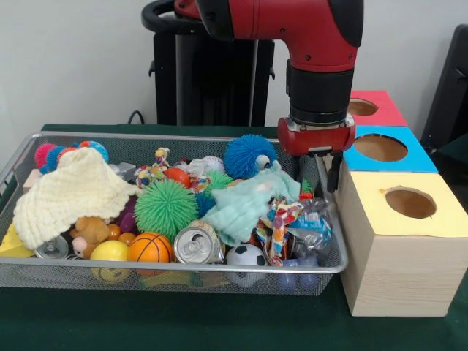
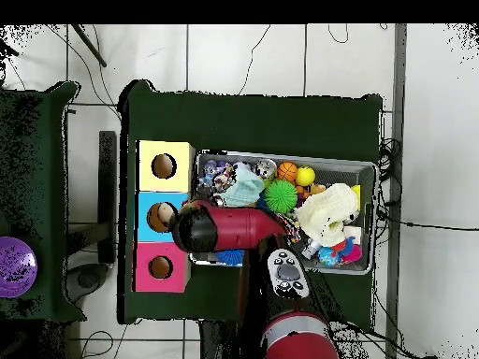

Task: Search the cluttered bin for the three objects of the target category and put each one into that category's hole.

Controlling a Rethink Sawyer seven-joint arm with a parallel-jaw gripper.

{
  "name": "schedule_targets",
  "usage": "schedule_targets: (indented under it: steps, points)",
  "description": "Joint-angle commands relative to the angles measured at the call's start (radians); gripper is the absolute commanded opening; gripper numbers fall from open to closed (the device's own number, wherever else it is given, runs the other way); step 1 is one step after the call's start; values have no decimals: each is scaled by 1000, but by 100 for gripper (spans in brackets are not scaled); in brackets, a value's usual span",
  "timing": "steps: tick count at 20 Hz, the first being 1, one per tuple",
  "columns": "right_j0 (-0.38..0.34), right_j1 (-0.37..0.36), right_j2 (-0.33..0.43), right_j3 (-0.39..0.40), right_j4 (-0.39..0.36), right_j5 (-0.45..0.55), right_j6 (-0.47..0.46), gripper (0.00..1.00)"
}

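A wire bin (image 1: 146, 137) holds a jumble of toys: a green spiky ball (image 1: 166, 207), a blue spiky ball (image 1: 248, 155), a small basketball (image 1: 150, 247), a soccer ball (image 1: 246, 256), a drink can (image 1: 194, 245), a cream knitted cloth (image 1: 73, 190) and a mint cloth (image 1: 245, 201). Beside it stand three boxes with round holes: yellow (image 1: 446, 212), blue (image 1: 413, 157) and red (image 1: 384, 110). My gripper (image 1: 328, 174) hangs open over the bin's right end, close to the yellow and blue boxes, with nothing between its fingers. In the overhead view the arm (image 2: 224, 229) hides it.
A rope toy (image 1: 281, 219) and plastic-wrapped items lie in the bin's corner below the gripper. A yellow ball (image 1: 110, 251) and a small teddy (image 1: 91, 230) sit at the bin's left front. A purple disc (image 2: 14, 265) rests on a side table.
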State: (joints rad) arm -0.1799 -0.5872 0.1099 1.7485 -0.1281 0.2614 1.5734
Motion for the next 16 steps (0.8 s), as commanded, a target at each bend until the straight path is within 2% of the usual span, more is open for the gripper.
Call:
schedule_targets:
  steps: [1,16]
  points:
    - [-52,16,116,-107,-12,78,14,100]
    - [-66,78,128,-118,-43,16,35,100]
